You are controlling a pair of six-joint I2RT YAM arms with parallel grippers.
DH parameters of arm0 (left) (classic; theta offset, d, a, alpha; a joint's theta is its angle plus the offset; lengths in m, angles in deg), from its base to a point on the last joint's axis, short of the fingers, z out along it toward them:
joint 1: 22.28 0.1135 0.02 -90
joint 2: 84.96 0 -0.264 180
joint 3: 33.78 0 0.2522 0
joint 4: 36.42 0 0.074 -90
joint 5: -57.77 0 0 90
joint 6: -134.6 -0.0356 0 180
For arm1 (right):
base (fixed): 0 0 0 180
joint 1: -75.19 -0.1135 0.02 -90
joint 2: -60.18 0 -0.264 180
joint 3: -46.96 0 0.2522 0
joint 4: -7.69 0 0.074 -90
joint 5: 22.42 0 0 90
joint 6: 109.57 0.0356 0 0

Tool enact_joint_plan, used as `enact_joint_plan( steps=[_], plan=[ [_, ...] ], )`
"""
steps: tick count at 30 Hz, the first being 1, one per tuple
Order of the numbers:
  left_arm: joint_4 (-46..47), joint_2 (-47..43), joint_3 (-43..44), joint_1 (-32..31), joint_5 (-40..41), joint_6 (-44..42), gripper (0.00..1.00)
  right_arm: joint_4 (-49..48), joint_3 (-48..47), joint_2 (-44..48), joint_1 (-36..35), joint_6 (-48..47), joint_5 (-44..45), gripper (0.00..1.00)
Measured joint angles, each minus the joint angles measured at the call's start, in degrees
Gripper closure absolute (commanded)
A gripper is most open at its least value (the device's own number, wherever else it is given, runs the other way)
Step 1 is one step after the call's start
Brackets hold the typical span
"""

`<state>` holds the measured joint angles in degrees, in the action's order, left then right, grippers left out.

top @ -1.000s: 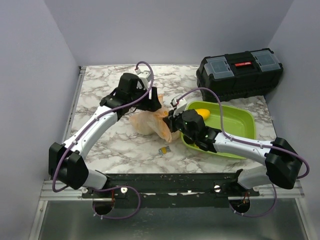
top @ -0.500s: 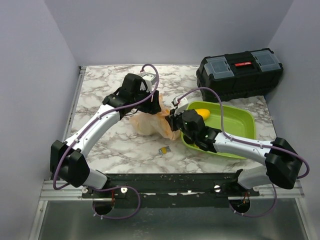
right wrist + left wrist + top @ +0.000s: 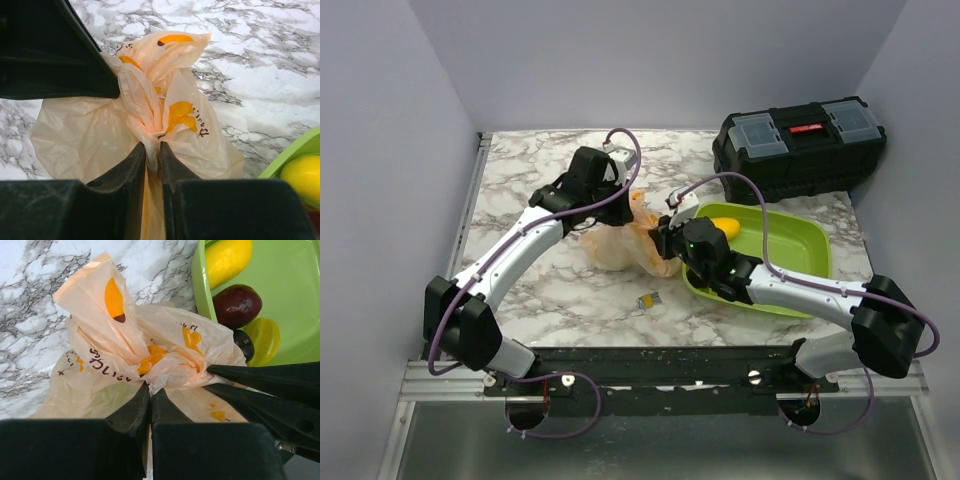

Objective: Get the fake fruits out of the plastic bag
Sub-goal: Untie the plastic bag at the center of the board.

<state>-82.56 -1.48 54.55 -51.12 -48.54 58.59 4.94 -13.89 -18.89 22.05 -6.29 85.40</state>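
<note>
Currently the left gripper (image 3: 150, 391) is clamped on the twisted neck of the plastic bag (image 3: 618, 246). The right gripper (image 3: 152, 150) pinches that neck from the other side. The bag sits on the marble table (image 3: 520, 160) against the green tray's (image 3: 802, 226) left rim, with fruits (image 3: 237, 305) inside that edge and bare marble left of the bag.
</note>
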Motion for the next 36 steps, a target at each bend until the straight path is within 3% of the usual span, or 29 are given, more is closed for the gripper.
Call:
enact_joint_plan(
  steps=[3,9,15,21,23,27,29,32,36],
  plan=[
    [-0.02,-0.13,0.0,-0.17,2.47,0.55,1.0,0.02,0.0,-0.02,0.0,0.81,1.84,0.99],
    [2.49,-4.7,-2.95,-0.57,7.82,2.54,1.0,0.24,-0.31,-0.11,-0.09,4.0,7.37,0.99],
    [3.08,-8.92,-4.37,-0.57,22.49,6.34,1.0,-0.15,1.73,1.73,-0.11,8.11,14.84,0.99],
    [3.85,-11.43,-6.62,0.44,28.33,8.11,1.0,-1.18,5.4,3.96,-0.11,9.18,16.09,0.99],
    [4.07,-12.26,-7.32,0.68,28.35,8.09,1.0,-1.18,5.27,3.74,-0.11,8.76,14.99,0.91],
    [4.57,-12.33,-7.32,0.76,26.8,7.48,1.0,-0.02,3.45,3.06,-0.11,7.17,12.28,0.59],
    [5.07,-12.33,-7.32,0.76,25.27,7.04,1.0,1.27,1.79,2.95,-0.11,6.25,10.88,0.49],
    [5.57,-12.35,-7.32,0.76,23.3,6.75,1.0,3.48,-1.64,2.97,-0.11,4.55,7.43,0.4],
    [5.86,-12.33,-7.32,0.87,21.09,6.54,1.0,5.88,-4.68,2.97,-0.11,3.3,3.76,0.37]
  ],
)
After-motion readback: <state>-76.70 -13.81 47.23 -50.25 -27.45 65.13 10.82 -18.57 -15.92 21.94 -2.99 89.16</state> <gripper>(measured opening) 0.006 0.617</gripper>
